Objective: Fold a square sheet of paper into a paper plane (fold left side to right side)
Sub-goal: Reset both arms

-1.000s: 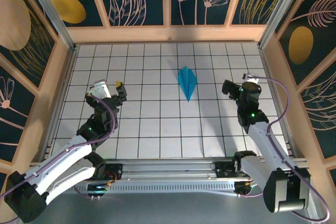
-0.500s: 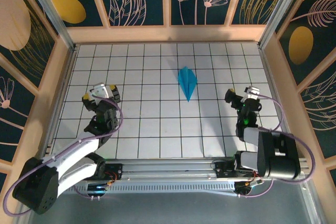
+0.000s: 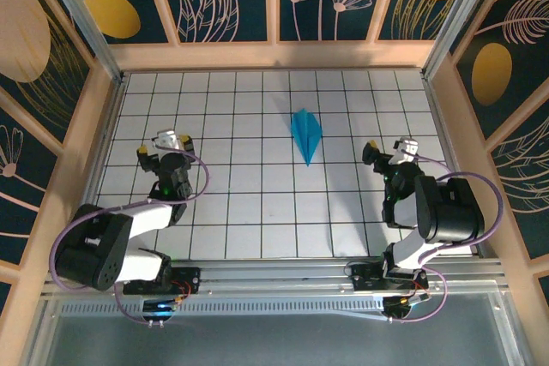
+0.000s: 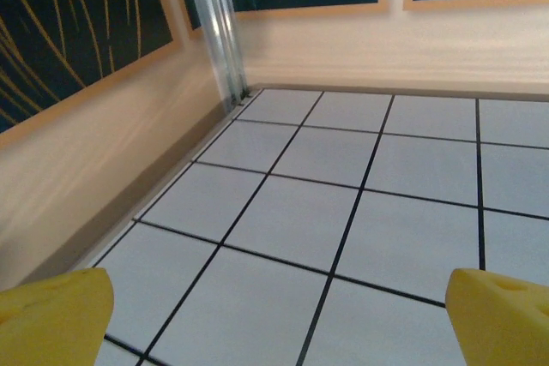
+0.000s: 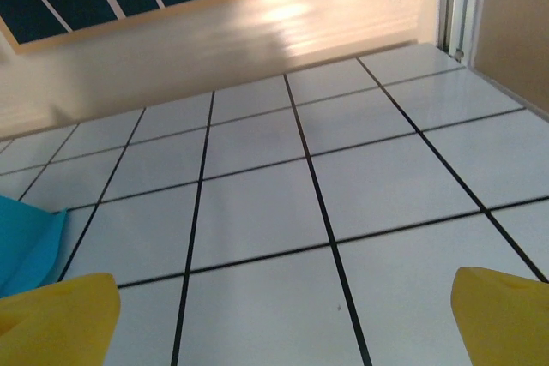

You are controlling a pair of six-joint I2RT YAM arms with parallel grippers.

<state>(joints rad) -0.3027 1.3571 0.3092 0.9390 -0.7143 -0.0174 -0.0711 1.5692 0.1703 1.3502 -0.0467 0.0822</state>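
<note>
I count one paper plane [image 3: 306, 133], a single turquoise dart in the upper middle of the top frame. There is one counter [image 3: 257, 220] under it, tiled white.

I have two arms [image 3: 129, 229], one at the lower left of that frame and one at the lower right. Each ends in one tool, so two in all: my left tool [image 3: 163, 147] and my right tool [image 3: 387, 148].

Each has two yellow fingertips [image 4: 53, 315], which makes four, sitting in the bottom corners of the wrist frames.

Three walls [image 3: 274, 56] ring the counter, with two metal posts [image 3: 90, 19] in the far corners.
</note>
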